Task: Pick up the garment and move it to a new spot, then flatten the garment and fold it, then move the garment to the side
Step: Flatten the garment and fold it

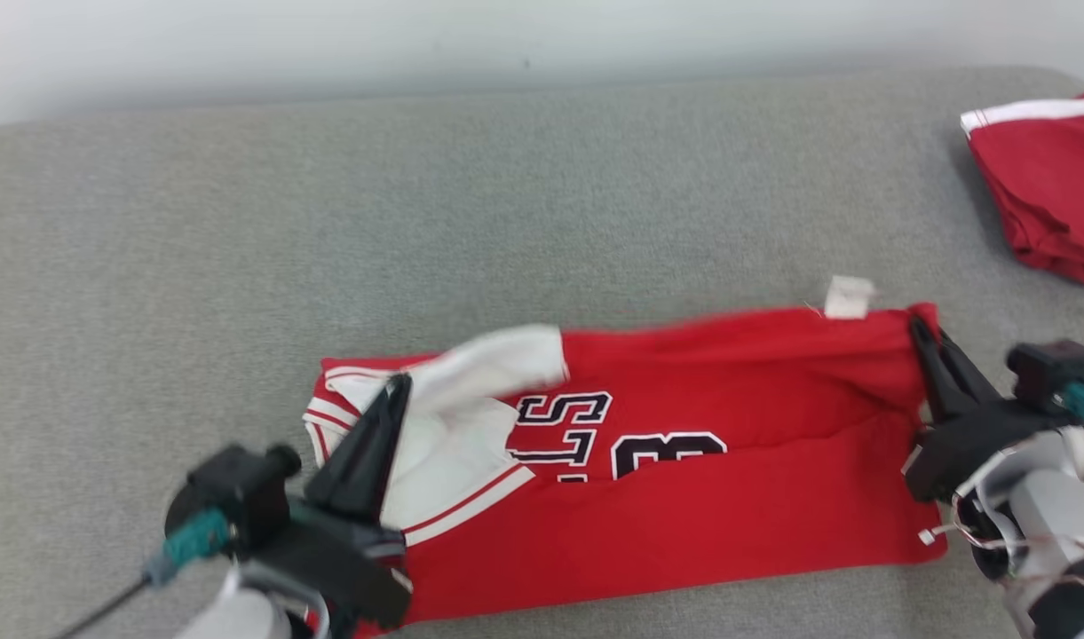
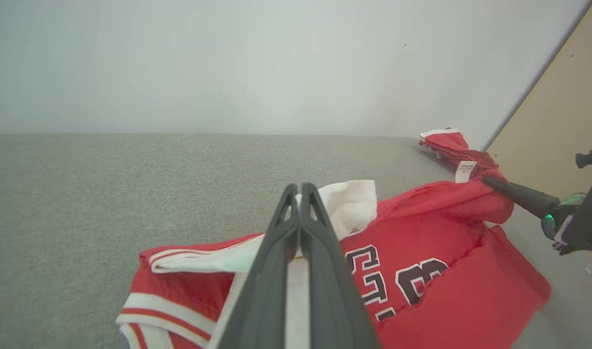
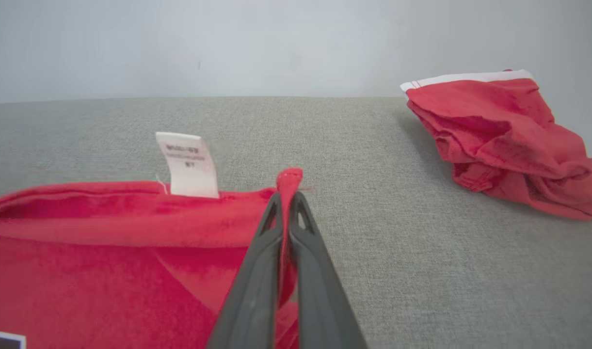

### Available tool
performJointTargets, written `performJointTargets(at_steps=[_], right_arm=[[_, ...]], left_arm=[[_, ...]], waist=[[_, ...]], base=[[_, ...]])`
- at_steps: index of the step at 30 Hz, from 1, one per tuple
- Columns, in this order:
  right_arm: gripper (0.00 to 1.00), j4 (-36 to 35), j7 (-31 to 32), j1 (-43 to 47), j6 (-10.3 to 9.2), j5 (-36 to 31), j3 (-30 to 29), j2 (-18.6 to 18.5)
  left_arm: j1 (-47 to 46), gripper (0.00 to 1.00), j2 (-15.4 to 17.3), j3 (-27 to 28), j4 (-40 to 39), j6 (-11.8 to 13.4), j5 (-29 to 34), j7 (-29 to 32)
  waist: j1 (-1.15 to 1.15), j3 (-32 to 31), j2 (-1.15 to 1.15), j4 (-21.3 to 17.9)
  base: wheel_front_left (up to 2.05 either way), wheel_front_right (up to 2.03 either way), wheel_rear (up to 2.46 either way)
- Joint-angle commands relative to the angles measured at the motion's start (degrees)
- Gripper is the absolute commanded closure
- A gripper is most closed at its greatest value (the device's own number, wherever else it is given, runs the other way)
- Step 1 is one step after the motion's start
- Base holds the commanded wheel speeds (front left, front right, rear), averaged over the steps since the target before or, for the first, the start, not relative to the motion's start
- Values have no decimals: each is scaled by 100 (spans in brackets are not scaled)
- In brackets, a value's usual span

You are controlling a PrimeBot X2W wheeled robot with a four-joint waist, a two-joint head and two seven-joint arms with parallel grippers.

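The garment (image 1: 701, 497) is a red jersey with white trim and dark lettering, stretched sideways across the grey surface. My left gripper (image 1: 398, 388) is shut on its white-trimmed end at the left; in the left wrist view the left gripper (image 2: 299, 190) pinches white cloth of the garment (image 2: 436, 291). My right gripper (image 1: 916, 327) is shut on the red corner at the right, beside a white label (image 1: 849, 296). In the right wrist view the right gripper (image 3: 287, 196) clamps a red fold of the garment (image 3: 106, 261), with the label (image 3: 188, 165) standing just left of it.
A second red piece of clothing (image 1: 1052, 191) with a white band lies bunched at the far right, also seen as a red heap (image 3: 504, 140) in the right wrist view. The grey padded surface (image 1: 417, 204) stretches wide behind the garment up to a pale wall.
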Motion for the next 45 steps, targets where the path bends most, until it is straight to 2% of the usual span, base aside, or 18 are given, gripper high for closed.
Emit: performJointTargets(at_steps=[1,5,8,9,10,11,12,13,14,19,23,27,35,42,43,44,45], right_arm=[[100,-108,-23,193,-10,-84,-156,-44],[100,-421,-24,665,-9,-257,-566,38],[100,-549,-24,893,-10,-348,-704,88],[53,-589,-24,958,-10,-369,-754,92],[0,-627,-23,1031,-9,-346,-800,113],[0,-669,-24,1101,-10,-353,-826,121],[0,-699,-24,1168,-10,-367,-851,122],[0,-753,-24,1220,-9,-369,-874,120],[0,-800,-24,1262,-10,-357,-902,108],[0,-1146,-24,1577,-9,-243,-981,31],[0,-1128,-24,1727,-9,-197,-973,-32],[0,-729,1,1677,-9,-38,-823,48],[0,128,260,1268,-9,457,-533,262],[0,743,531,998,-10,728,-295,428],[2,821,604,984,-9,762,-240,446],[93,859,629,970,-9,831,-200,465],[100,900,651,962,-9,893,-164,480]], left_arm=[[217,100,-58,48,-108,46,20,-35],[819,100,-152,321,-332,212,110,-34],[1214,100,-266,523,-397,245,109,-30],[1328,100,-301,580,-390,224,121,-31],[1426,100,-320,609,-358,207,169,-31],[1492,100,-349,654,-332,201,246,-31],[1561,58,-401,705,-302,209,304,-31],[1634,6,-442,746,-261,211,384,-31],[1688,0,-504,813,-244,203,449,-31],[1970,0,-835,1311,-197,130,798,-32],[2203,0,-1160,2053,-297,129,1317,-32],[2449,0,-1465,2677,-339,47,1958,-32],[2691,0,-2031,3785,-170,-314,2822,-32],[2782,0,-2294,4256,72,-584,3227,-32],[2794,0,-2327,4310,106,-627,3281,-32],[2793,0,-2360,4357,128,-673,3316,-33],[2789,0,-2391,4411,151,-717,3340,-33]], waist=[[1,-134,1,96],[1,-254,1,87],[1,-317,1,78],[1,-338,1,88],[1,-358,1,101],[1,-380,1,114],[1,-404,1,121],[1,-431,1,127],[1,-452,1,132],[1,-569,1,146],[1,-652,1,139],[1,-706,1,171],[1,-721,1,276],[1,-696,1,351],[1,-701,1,357],[1,-707,1,360],[1,-716,1,361]], base=[[0,0,0],[0,0,0],[0,0,0],[0,0,0],[0,0,0],[0,0,0],[0,0,0],[0,0,0],[0,0,0],[0,0,0],[0,0,0],[0,0,0],[0,0,0],[0,0,0],[0,0,0],[0,0,0],[0,0,0]])
